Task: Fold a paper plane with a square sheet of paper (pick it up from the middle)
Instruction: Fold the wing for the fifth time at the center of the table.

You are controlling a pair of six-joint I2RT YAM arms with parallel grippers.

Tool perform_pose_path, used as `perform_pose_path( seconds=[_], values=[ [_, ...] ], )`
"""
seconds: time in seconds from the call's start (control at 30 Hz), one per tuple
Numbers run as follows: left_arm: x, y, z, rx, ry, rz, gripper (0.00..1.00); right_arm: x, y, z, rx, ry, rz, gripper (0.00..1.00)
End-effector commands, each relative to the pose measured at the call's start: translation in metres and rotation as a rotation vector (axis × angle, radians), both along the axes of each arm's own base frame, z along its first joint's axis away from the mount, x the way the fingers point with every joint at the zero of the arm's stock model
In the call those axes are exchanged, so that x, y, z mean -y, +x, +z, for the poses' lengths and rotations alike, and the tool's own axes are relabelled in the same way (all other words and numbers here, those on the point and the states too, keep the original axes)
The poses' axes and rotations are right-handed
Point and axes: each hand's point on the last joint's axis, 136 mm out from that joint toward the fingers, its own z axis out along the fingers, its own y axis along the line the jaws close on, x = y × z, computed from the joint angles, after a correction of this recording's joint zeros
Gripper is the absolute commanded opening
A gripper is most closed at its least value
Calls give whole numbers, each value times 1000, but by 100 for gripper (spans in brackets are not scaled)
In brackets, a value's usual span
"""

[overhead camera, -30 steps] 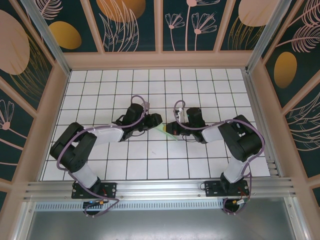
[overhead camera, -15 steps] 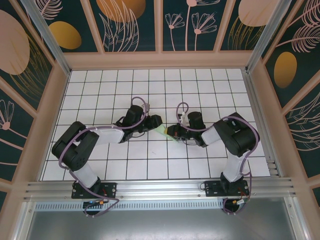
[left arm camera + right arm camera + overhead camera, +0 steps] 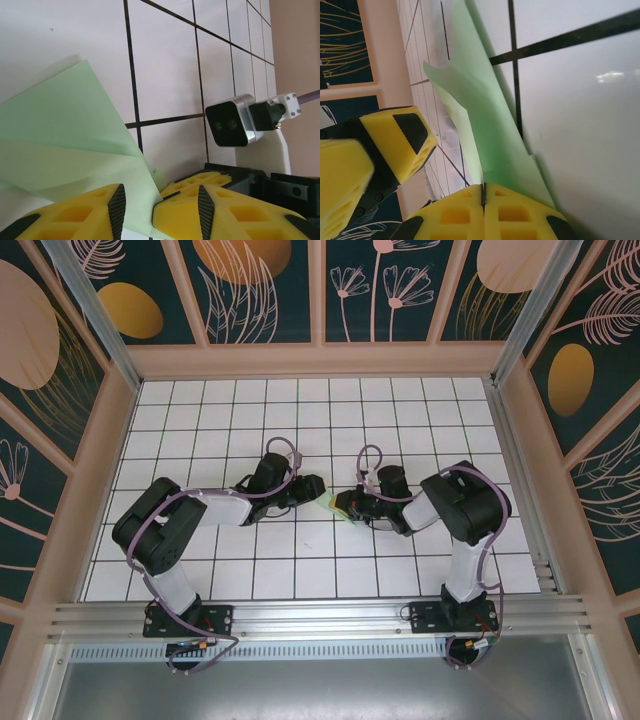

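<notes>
- The two arms have drawn closer together over the middle of the bench [image 3: 300, 560]. The left end effector [image 3: 318, 487] and the right end effector [image 3: 347, 506] now almost meet.
- The paper [image 3: 75, 130] is between them, at the centre of the white grid. It is lifted on one side, with one layer folded over another, and its far corner lies on the bench.
- The right end effector is fully closed and pinches one edge of the paper in the seam between its fingers [image 3: 520, 220].
- The left end effector is partly open. The paper lies beyond its fingertips [image 3: 75, 220], so the pads do not press it.
- In my judgement a fold is in progress. The paper is not yet a plane, and several creases are still to make.
- Compared with one second ago, the elbow of the right arm has swung inward, to the left, and its wrist sits a little nearer to the arm bases.
- The left arm has also shifted a little toward the centre.
- From above, less green shows now, because the end effectors cover more of the paper.
</notes>
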Motion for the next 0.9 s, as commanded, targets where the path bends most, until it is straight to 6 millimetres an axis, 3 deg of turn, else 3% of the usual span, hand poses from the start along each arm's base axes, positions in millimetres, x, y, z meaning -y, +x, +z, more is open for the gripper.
perform_pose_path(
  seconds=[0.0,0.43,0.87],
  values=[
    [7,6,7,42,-24,-25,45,2,-1,1,-38,36,-10,0],
    [12,7,4,34,-34,-45,43,5,-1,7,-74,85,-33,0],
    [12,6,-4,16,-27,-46,41,10,-5,-20,-165,37,-47,0]
  ],
)
